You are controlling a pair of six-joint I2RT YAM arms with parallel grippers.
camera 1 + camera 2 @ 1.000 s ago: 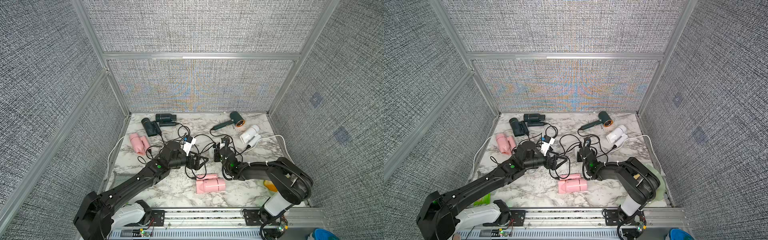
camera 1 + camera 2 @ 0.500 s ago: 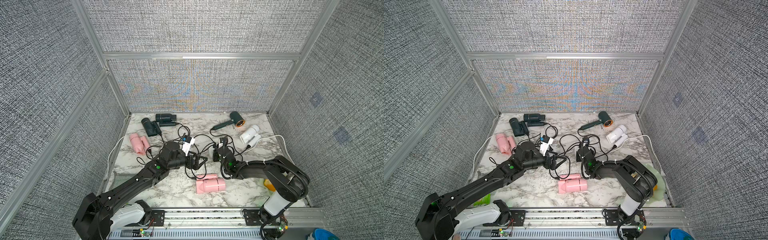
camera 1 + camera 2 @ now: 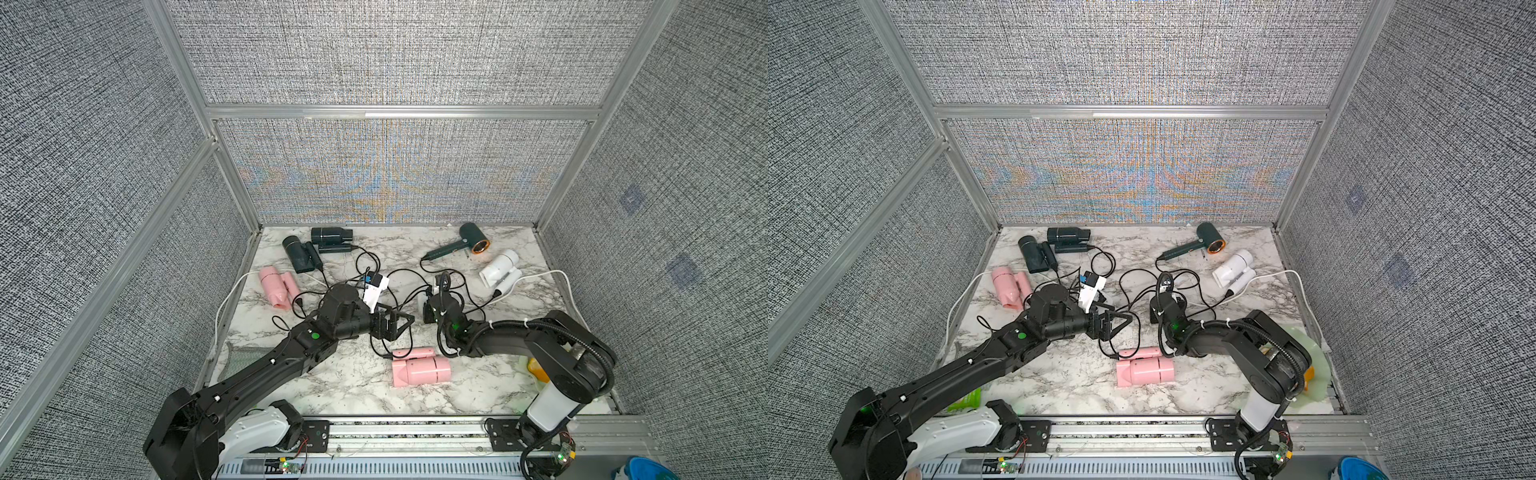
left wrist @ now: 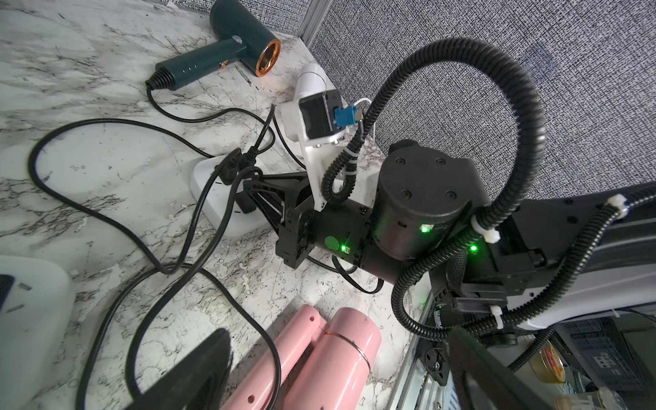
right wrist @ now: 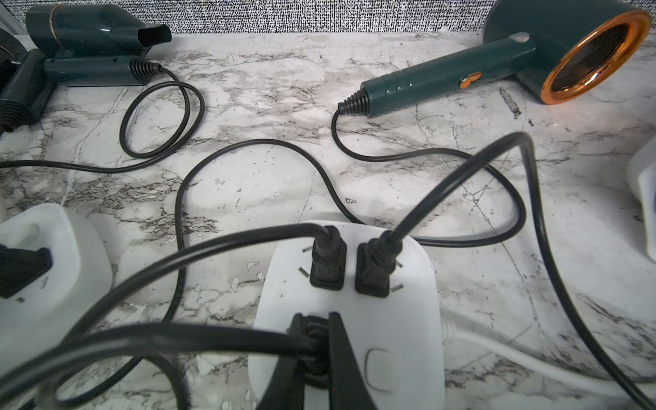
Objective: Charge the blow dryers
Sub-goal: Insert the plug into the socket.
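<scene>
Six blow dryers lie on the marble table (image 3: 332, 382): two dark ones (image 3: 331, 235) (image 3: 297, 253) at the back left, a copper-ringed one (image 3: 471, 241) and a white one (image 3: 500, 268) at the back right, and pink ones at the left (image 3: 274, 284) and front (image 3: 422, 368). My right gripper (image 5: 314, 326) is shut on a black plug (image 5: 314, 349) pressed against a white socket block (image 5: 390, 319). Two other plugs (image 5: 328, 262) sit in that block. My left gripper (image 3: 399, 324) stands open just behind the front pink dryer (image 4: 319, 362), holding nothing.
A second white socket block (image 5: 53, 255) with a plug in it lies left of the first. Black cords (image 3: 365, 262) loop across the middle of the table. White cables (image 3: 557, 276) run to both sides. A yellow object (image 3: 538, 370) lies at the front right.
The right arm has shifted slightly to the left with the plug in its grip. The left arm has stayed where it was.
</scene>
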